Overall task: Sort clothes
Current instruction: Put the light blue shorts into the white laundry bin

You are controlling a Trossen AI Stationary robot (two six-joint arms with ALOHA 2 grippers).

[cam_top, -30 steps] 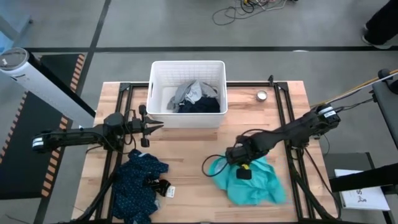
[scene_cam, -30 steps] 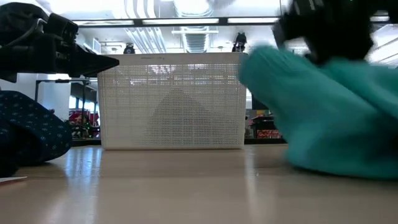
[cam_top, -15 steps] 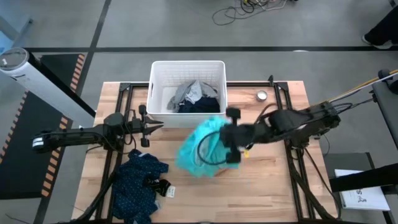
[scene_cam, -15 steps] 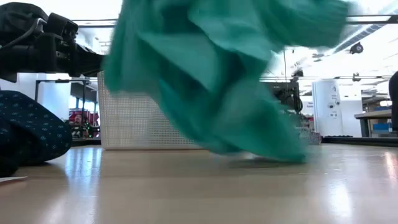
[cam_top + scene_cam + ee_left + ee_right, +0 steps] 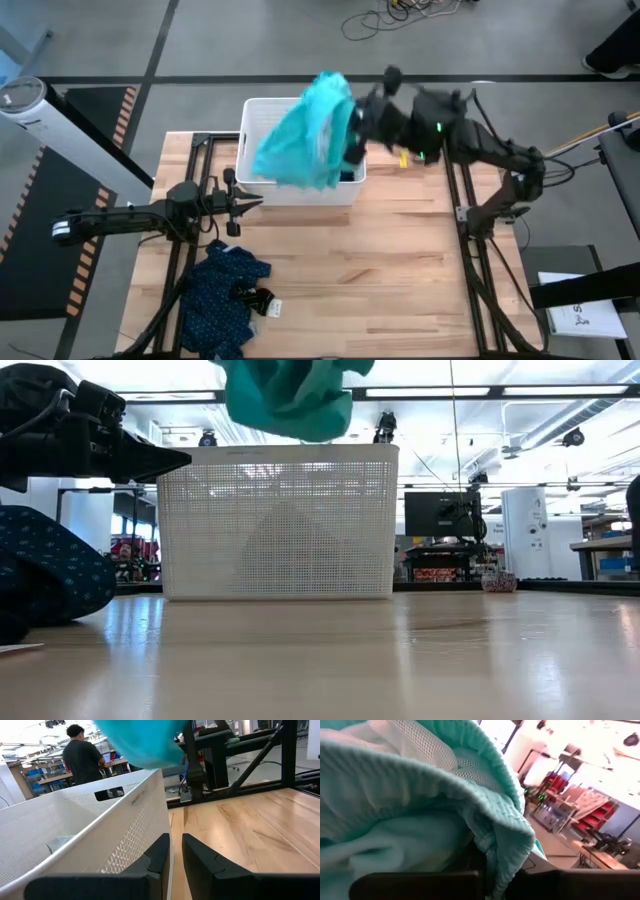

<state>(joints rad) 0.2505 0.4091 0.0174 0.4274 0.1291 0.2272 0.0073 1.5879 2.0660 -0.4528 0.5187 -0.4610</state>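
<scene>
My right gripper (image 5: pixel 356 132) is shut on the teal garment (image 5: pixel 300 140), which hangs in the air over the white basket (image 5: pixel 255 190). In the low view the teal garment (image 5: pixel 290 395) is above the basket's rim (image 5: pixel 278 450). It hides most of what lies in the basket. A dark navy patterned garment (image 5: pixel 225 295) lies crumpled on the table at the near left. My left gripper (image 5: pixel 250 200) is shut and empty, level, just in front of the basket's near left wall (image 5: pixel 100 845). My right gripper holds the teal garment by a bunched, thick folded edge with mesh lining (image 5: pixel 495 820); the cloth covers the fingers, so the exact hold is hidden. The garment is lifted clear of the table and hangs slack toward the table's left over the basket.
Black frame rails (image 5: pixel 455 190) run along both sides of the wooden table (image 5: pixel 400 280). A small white tag (image 5: pixel 272 307) lies by the navy garment. A person (image 5: pixel 82 757) stands in the room beyond the table.
My right gripper has risen from the table's near right and swung toward the far edge and left, carrying the teal garment. The garment has come off the table, lifted clear, and now hangs above the basket.
</scene>
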